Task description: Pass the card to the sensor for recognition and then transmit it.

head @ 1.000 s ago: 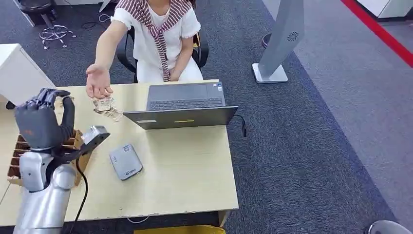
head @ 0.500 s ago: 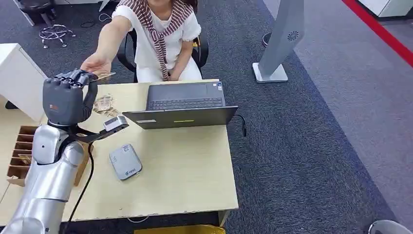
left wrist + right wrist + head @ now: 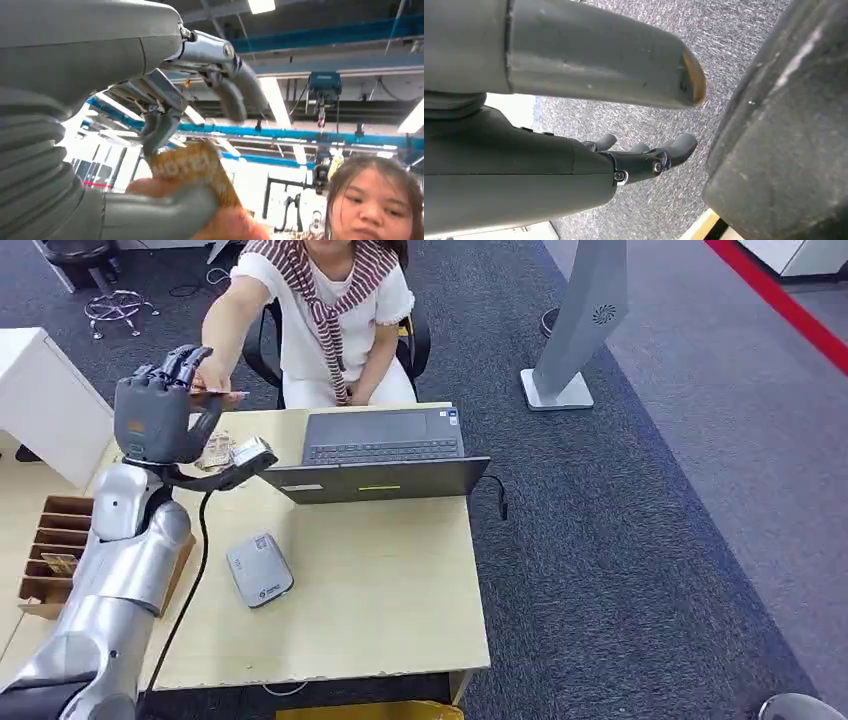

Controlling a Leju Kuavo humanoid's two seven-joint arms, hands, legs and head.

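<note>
Having moved from beside the compartmented cardboard box (image 3: 45, 540) towards 1 to 2 o'clock, the left hand (image 3: 158, 412) is now open around 1 tan printed card (image 3: 192, 167), which the person's hand (image 3: 212, 380) also touches. Best withdraw only once they grip. Right hand (image 3: 644, 157) hangs, fingers apart.

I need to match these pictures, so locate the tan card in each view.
Head view: the tan card is at upper left, between the robot's left hand and the person's hand.
Left wrist view: low centre, against the thick grey thumb.
Right wrist view: absent.
Shared landmark: the person's hand.
</note>
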